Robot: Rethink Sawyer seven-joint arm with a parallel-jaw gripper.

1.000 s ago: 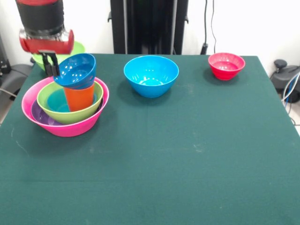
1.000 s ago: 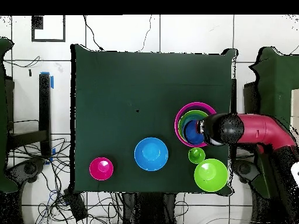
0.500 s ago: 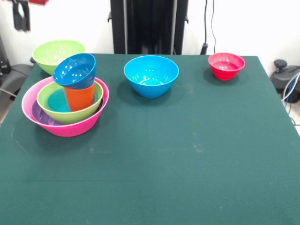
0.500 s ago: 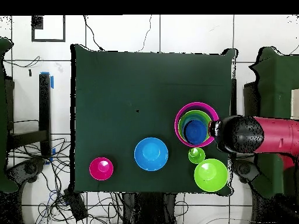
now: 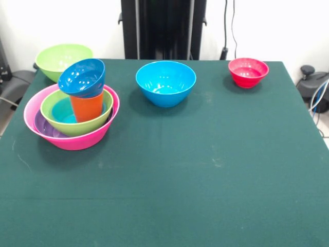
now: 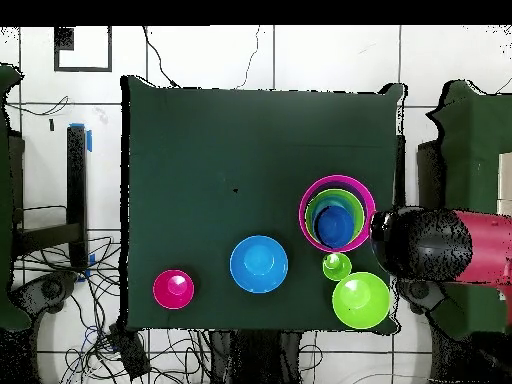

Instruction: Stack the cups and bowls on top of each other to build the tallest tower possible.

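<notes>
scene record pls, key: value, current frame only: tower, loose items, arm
tower: pink bowl as base, purple and lime bowls nested inside, orange cup in the middle
top: small blue bowl tilted on the cup
loose bowls: blue bowl, red bowl, lime bowl
loose cup: light green cup, overhead view only
arm: arm off the table edge; end effector state unclear

Front camera across table (image 5: pixel 205 170) facing robot, overhead camera straight down, both share the tabletop

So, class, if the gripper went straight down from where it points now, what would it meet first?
Probably no bowl: the gripper hangs over the table edge, beside the tower; depth is unclear.
</notes>
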